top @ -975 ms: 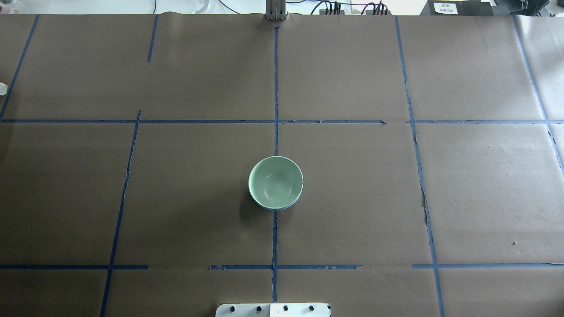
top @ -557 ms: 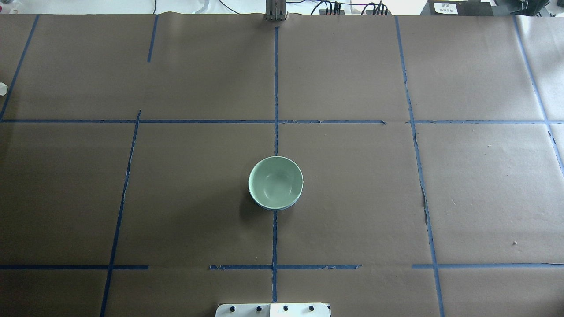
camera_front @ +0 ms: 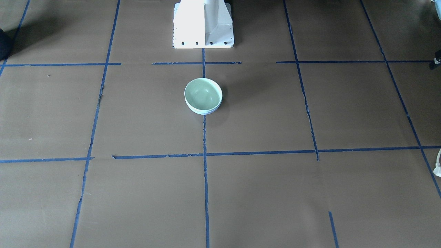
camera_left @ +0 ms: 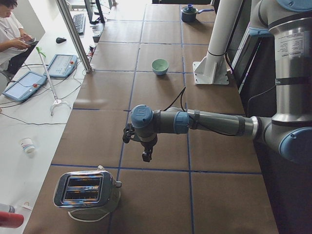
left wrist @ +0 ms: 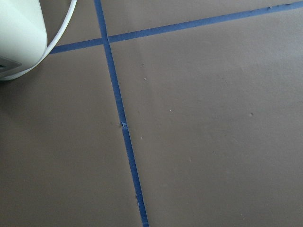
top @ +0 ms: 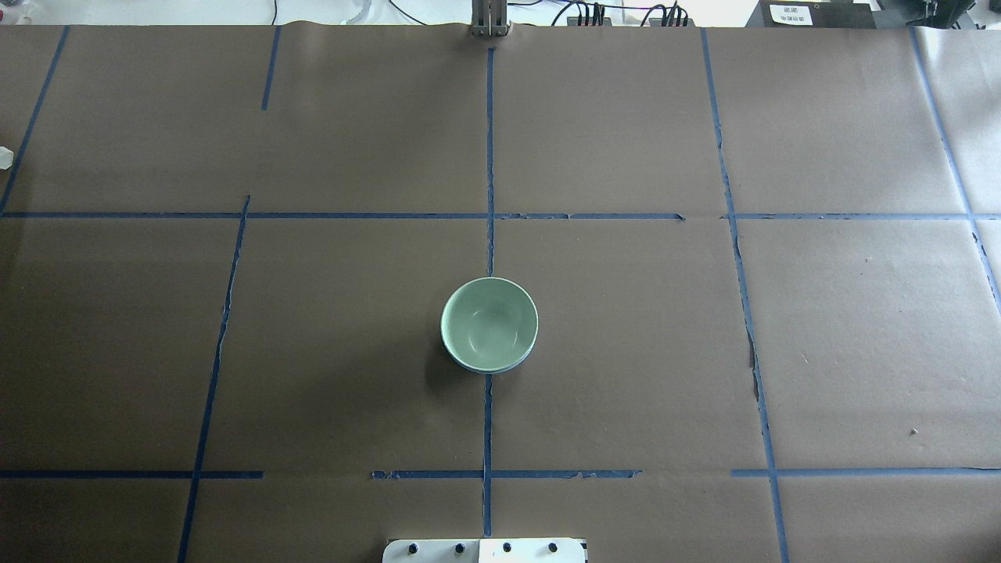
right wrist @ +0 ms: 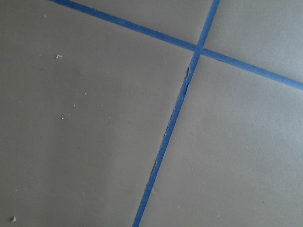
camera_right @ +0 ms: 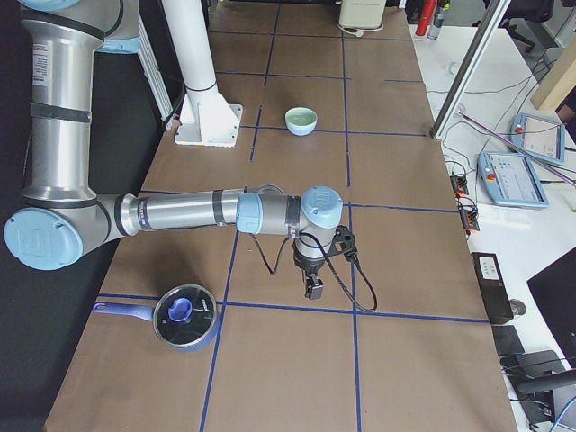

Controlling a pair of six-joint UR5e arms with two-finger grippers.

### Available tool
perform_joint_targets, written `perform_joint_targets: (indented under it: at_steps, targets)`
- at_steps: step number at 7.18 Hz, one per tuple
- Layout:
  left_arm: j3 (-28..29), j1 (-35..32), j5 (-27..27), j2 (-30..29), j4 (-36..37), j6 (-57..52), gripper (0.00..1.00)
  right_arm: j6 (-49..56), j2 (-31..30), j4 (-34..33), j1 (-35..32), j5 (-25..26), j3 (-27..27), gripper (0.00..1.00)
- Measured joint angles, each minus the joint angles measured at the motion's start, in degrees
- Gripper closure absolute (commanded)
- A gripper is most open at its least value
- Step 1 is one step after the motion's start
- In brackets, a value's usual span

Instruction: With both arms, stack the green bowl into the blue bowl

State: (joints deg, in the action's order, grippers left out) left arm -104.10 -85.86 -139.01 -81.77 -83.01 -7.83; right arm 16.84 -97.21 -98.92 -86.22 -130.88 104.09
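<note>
The small, glossy mint-green bowl (top: 489,322) sits nested upright inside the pale periwinkle-blue bowl (camera_front: 203,111), of which only a thin rim shows beneath it. The pair stands on the brown-papered table (top: 626,352) a short way out from the robot's white pedestal base (camera_front: 203,24), on the operators' side and almost square in front of it.

Both silver-grey arms are stretched low over the paper, well away from the pedestal: the left gripper (camera_left: 145,157) hangs far out toward the table's end on the robot's left, the right gripper (camera_right: 312,290) far out toward the opposite end. Each points straight down at bare paper and blue tape, with nothing seen in its grasp; from the side views alone one cannot tell how far either stands open.

From either gripper the stacked bowls lie back toward the pedestal, along the length of the table, and neither arm looks clearly nearer than the other. The bowls are round, so no approach direction is favoured. By the look of it the stacking is done and no further reach is needed
</note>
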Motion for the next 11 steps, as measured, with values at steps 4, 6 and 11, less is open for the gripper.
perform_joint_targets:
  at_steps: [4,6,11]
  targets:
    - [0.6,-0.8,-1.7,0.1,-0.4,2.3,0.00,0.1,-1.3,-0.2,0.1,-4.2,-0.4,0.00]
    - [0.7,-0.8,-1.7,0.4,-0.5,1.9,0.00,0.2,-1.3,0.0,0.1,-4.3,-0.1,0.00]
    - [1.1,-2.4,-3.2,1.3,-1.1,2.3,0.00,-0.6,-2.4,3.0,0.0,-4.0,0.2,0.00]
